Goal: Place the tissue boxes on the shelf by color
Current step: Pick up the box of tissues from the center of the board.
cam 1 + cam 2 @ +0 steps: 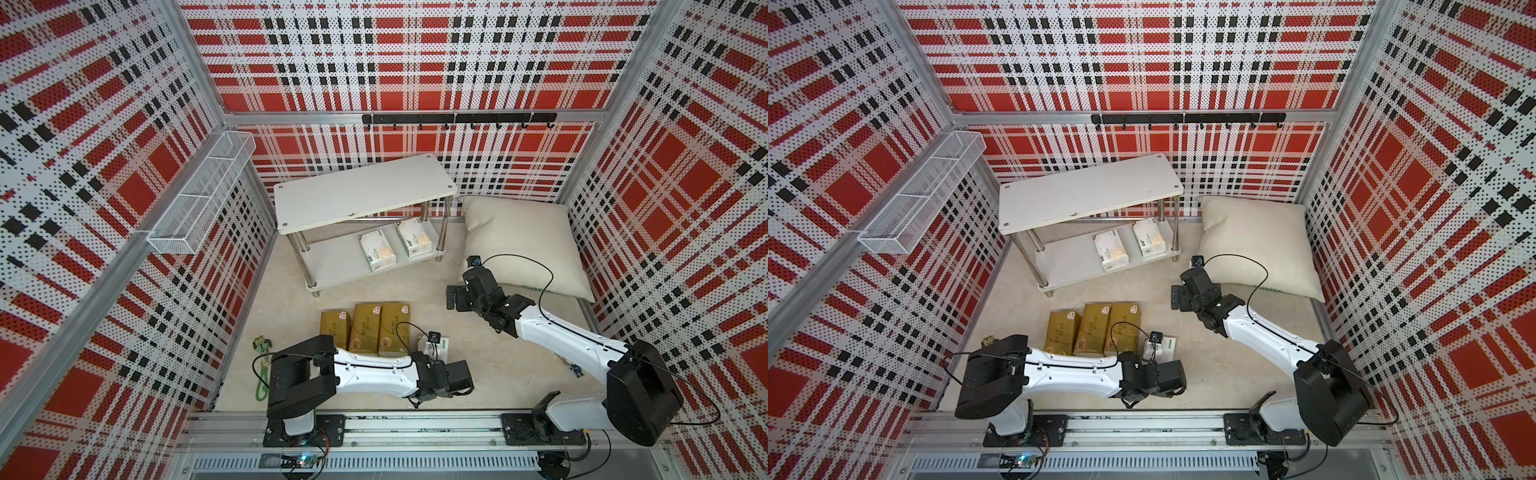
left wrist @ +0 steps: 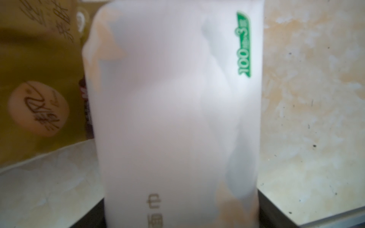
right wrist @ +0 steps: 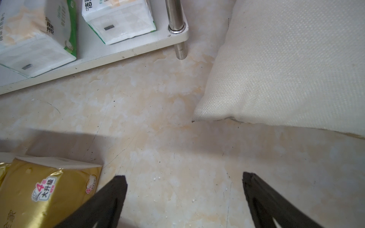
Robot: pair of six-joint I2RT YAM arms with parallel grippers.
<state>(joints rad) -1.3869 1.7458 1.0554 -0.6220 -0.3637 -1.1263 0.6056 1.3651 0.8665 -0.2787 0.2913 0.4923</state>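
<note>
Left pincer (image 2: 181, 221) is down over the third white pack (image 2: 173, 110), which lies on the table (image 1: 498, 365) just beside the gold row, nearest the robot's base. In the left wrist view the pack fills the gap between the two dark fingers (image 2: 276, 209), both flanks apparently against them; whether the squeeze is complete I cannot tell. Judgement: grasp under way, taken across the pack's short width so the soft wrapper has least room to buckle. In both top views the arm hides most of this pack. Its long axis runs away from the base toward the shelf, green label at the far end.

Three gold packs (image 1: 365, 330) lie side by side, touching, long axes also toward the shelf, logo ends near the base. Not yet sorted.

Right pincer (image 3: 184, 199) hangs above bare table between the gold row and the pillow (image 1: 523, 241), jaws wide apart, holding nothing. Probably parked clear of the left arm's path.

Shelf (image 1: 332, 266): two white packs (image 1: 377, 252) on the lower board toward its right end, parallel, a gap between them, long axes across the board's depth. Room remains to their left. Top board bare; judged to be meant for gold.
</note>
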